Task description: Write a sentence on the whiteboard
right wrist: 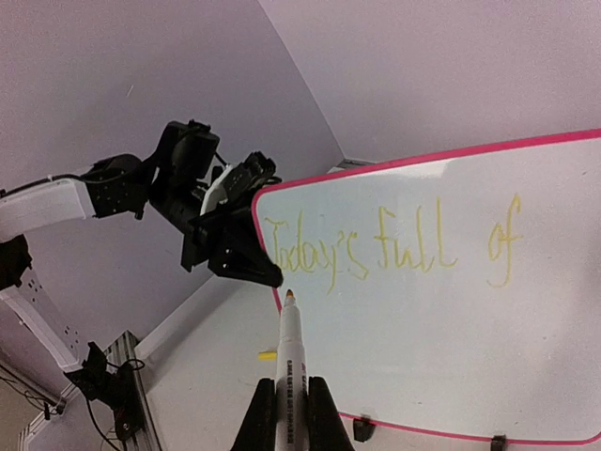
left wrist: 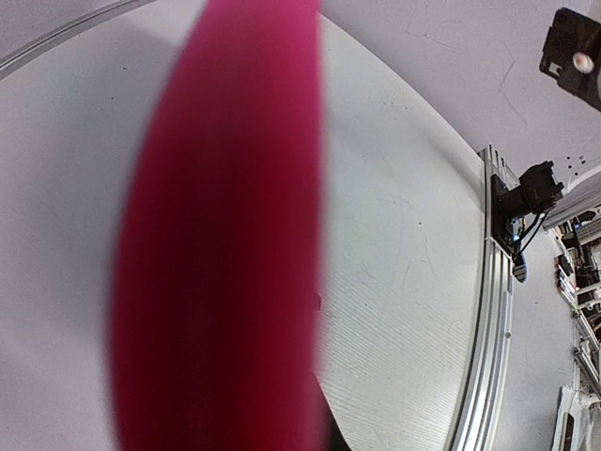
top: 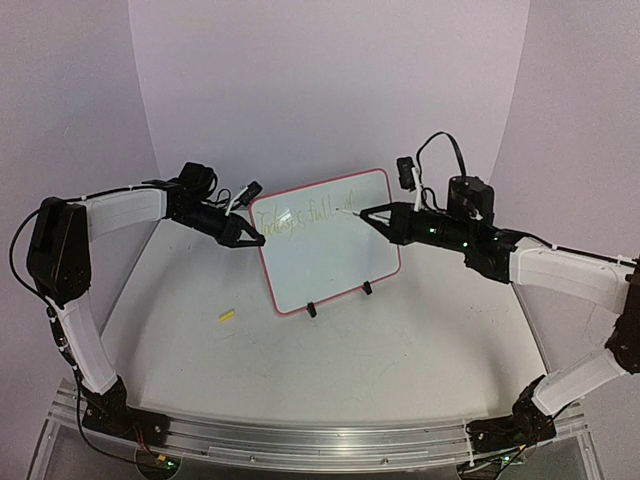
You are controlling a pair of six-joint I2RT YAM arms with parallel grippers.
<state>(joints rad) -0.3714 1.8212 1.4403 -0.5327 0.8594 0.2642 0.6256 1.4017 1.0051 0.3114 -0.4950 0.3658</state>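
The whiteboard (top: 335,255) stands tilted on two black clip feet (top: 312,309) at mid-table, its red frame (left wrist: 216,244) a blur filling the left wrist view. Its sentence (right wrist: 394,249) in yellow-green reads "Today's full of" on one line. My left gripper (top: 254,238) is shut on the board's left edge, seen also in the right wrist view (right wrist: 263,272). My right gripper (right wrist: 291,395) is shut on a white marker (right wrist: 293,348). The marker's tip (top: 348,212) points at the board by the last word. Whether it touches, I cannot tell.
A small yellow marker cap (top: 227,315) lies on the table left of the board. An aluminium rail (top: 320,435) runs along the near edge with both arm bases on it. Curved purple backdrop walls (top: 330,90) close in behind the board.
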